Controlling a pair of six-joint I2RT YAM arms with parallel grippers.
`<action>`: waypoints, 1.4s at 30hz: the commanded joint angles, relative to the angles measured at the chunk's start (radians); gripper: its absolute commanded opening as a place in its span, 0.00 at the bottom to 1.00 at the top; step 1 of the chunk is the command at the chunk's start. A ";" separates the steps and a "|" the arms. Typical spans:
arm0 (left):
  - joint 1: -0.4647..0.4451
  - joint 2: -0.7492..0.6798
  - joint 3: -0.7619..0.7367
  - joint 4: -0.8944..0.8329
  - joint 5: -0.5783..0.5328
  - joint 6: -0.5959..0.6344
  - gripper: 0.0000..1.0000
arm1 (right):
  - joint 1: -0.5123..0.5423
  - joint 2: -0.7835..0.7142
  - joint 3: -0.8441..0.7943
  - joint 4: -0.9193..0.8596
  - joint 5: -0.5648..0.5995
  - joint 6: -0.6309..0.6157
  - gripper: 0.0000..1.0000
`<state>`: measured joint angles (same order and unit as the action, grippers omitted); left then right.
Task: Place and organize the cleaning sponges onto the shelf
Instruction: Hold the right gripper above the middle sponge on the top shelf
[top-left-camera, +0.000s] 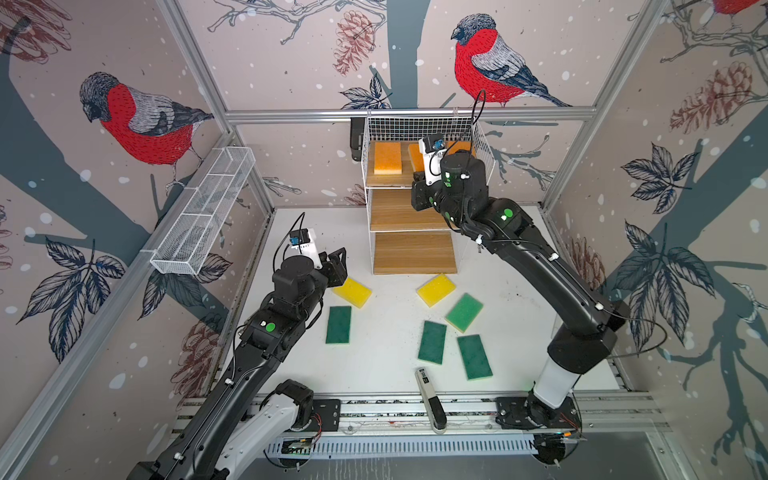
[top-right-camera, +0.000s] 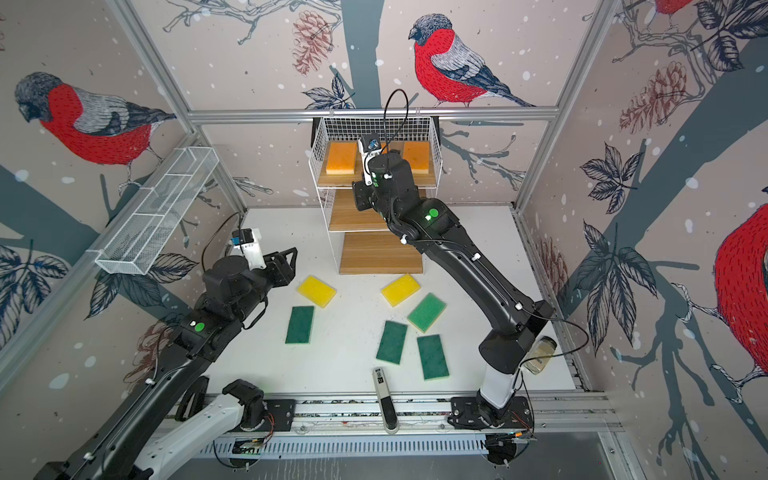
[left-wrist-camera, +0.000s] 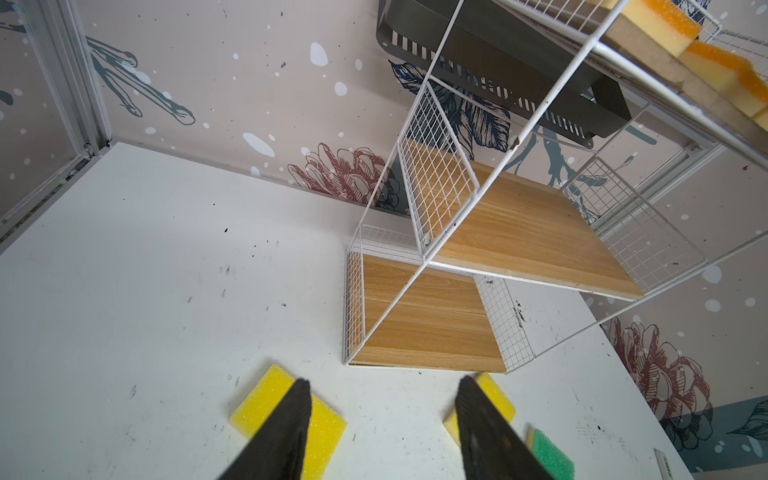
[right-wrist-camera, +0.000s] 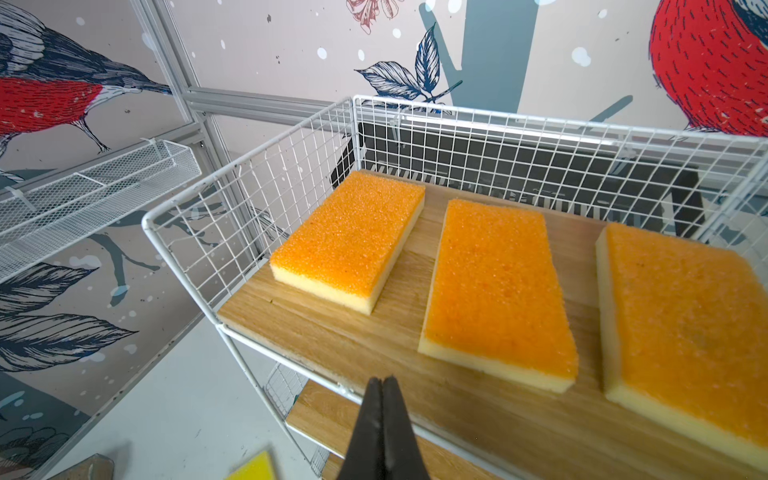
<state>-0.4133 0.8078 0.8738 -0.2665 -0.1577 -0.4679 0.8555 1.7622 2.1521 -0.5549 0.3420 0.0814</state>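
Standing on scuffed white tbl (top-left-camera: 386, 365), shelf (top-left-camera: 413, 253), bird-print walls (top-left-camera: 291, 62), alu frame (top-left-camera: 407, 113)

The left arm (top-left-camera: 245, 365) and right arm (top-left-camera: 557, 274) are cased in black, marked with green dots (top-left-camera: 271, 326), and strung with thin cables.

The shelf (top-left-camera: 413, 253) has white wire and light brown boards with streaky wood lines. The orange sponges (right-wrist-camera: 496, 286) are orange on top and pale yellow below. The yellow sponges (top-left-camera: 352, 291) are bright yellow. The green sponges (top-left-camera: 338, 325) are dark green, but one is lighter. The worktop (top-left-camera: 386, 365) is white with tiny dark specks. The walls (top-left-camera: 291, 54) are pinkish with red-and-grey birds (top-left-camera: 141, 120), blue leaves (top-left-camera: 660, 174) and brown pinecones (top-left-camera: 353, 41).
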 joint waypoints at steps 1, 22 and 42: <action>0.004 0.004 0.001 0.041 0.011 0.000 0.57 | -0.007 0.004 -0.006 0.010 0.033 0.006 0.03; 0.014 0.031 -0.026 0.088 0.015 0.000 0.57 | -0.060 0.007 -0.062 0.041 -0.005 0.026 0.02; 0.034 0.032 -0.057 0.117 0.026 0.003 0.57 | -0.062 0.053 -0.055 0.065 0.019 0.048 0.02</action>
<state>-0.3840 0.8417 0.8204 -0.2035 -0.1345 -0.4683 0.7921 1.8053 2.0941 -0.4644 0.3374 0.1089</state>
